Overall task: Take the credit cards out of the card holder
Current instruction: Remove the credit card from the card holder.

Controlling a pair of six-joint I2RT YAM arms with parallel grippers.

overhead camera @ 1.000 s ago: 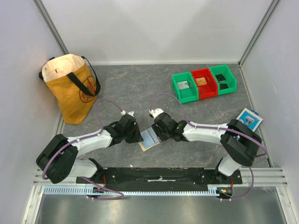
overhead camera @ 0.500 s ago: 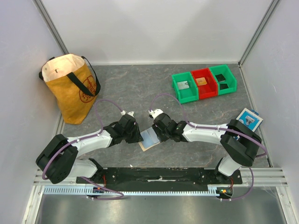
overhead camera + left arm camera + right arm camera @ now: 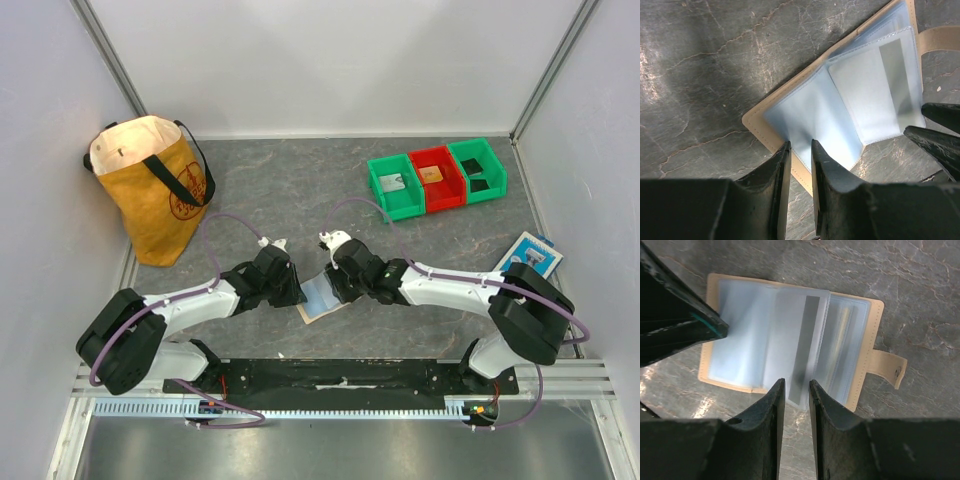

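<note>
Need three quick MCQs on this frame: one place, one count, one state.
1. The card holder lies:
A) between the left gripper and right gripper
B) against the back wall
C) at the table's far left edge
2. Bins at the far right:
A) two
B) three
C) four
3. The card holder is:
A) fastened shut
B) open, clear sleeves showing
C) standing on edge

A: both wrist views show it at the fingertips.
B: green, red, green.
B: sleeves lie spread, tab loose.

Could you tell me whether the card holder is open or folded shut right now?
Open. The card holder lies spread, its pale blue sleeves facing up and its tab unfastened, sticking out sideways.
</note>
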